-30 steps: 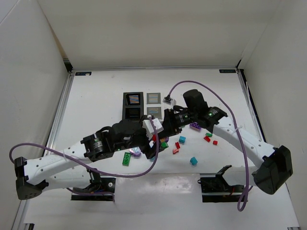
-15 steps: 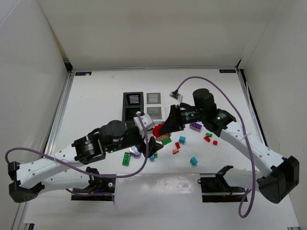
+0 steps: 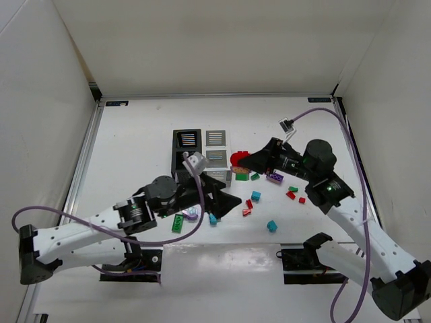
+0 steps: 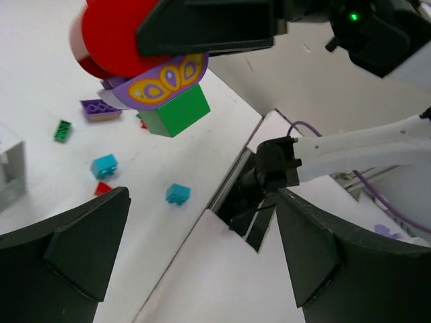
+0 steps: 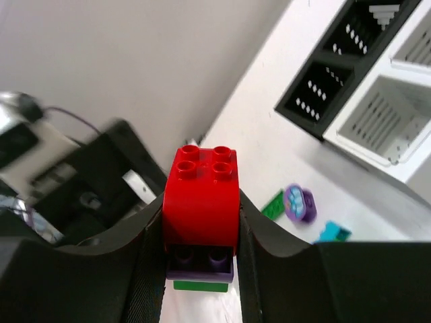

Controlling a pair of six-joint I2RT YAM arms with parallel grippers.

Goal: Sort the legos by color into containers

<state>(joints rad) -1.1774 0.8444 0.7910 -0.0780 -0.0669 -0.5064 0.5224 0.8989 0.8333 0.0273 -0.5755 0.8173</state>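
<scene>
1. The tabletop (image 3: 135,134) carries everything. The containers (image 3: 204,145), three black bins on the left and three white on the right, serve as the landmark here.
2. The right end effector (image 5: 201,208) hangs just right of the block's near white bin. Its fingers are clamped on the sides of a red brick (image 5: 201,195).
3. The left end effector (image 3: 227,200) sits in front of the block, near its right corner. Its fingers are spread apart with nothing between them, and its wrist camera looks up at the held stack.
4. The red brick is not alone. A purple piece (image 4: 161,81) is stuck under it and a green brick (image 4: 176,111) under that, so the stack is mixed and, in my judgement, should not go into any bin whole.
5. The step in hand looks like pulling the stack apart:
   - Bring the open fingers onto the green brick only, clear of the purple piece.
   - Close firmly and pull straight along the stud line rather than twisting.
   - Do this beside the block, not over it, so a slipped piece falls on the tabletop and not into a wrong bin.
6. Loose legos lie in front and to the right of the block, among them a green plate (image 3: 177,223) and a teal brick (image 3: 271,225). They wait their turn.
</scene>
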